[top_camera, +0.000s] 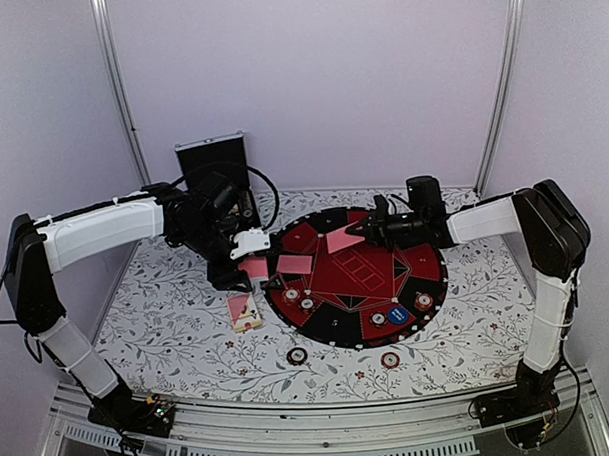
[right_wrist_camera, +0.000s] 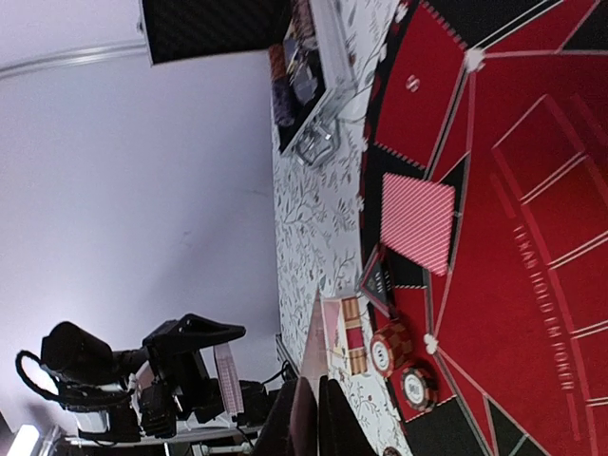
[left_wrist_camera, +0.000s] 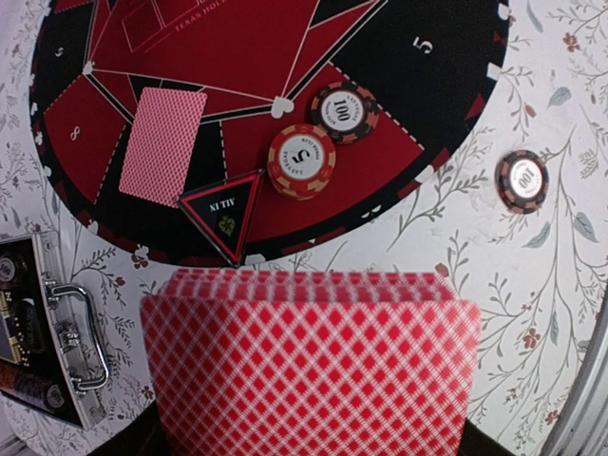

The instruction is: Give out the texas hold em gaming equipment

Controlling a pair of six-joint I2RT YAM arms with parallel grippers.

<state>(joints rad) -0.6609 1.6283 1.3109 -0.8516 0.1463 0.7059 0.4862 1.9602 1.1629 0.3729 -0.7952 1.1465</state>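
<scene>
**Both end effectors grasp cards over the poker mat**

The left end effector [top_camera: 247, 244] is clenched on the deck [left_wrist_camera: 309, 370] of pink-backed cards, above the left edge of the round poker mat [top_camera: 338, 327]. The right end effector [top_camera: 361, 229] grips 1 held card [top_camera: 343, 240] over the far part of the mat. 1 flat card [top_camera: 294, 263] lies face down on the mat. Near it, 2 mat chips [left_wrist_camera: 301, 160] touch each other, just beside a triangular marker [left_wrist_camera: 226, 214]. The blue button [top_camera: 396, 313] rests on the near part of the mat. The pink box [top_camera: 244, 310] lies on the bench [top_camera: 168, 323] beside the mat. 2 bench chips [top_camera: 297, 355] lie in front of the mat.
</scene>
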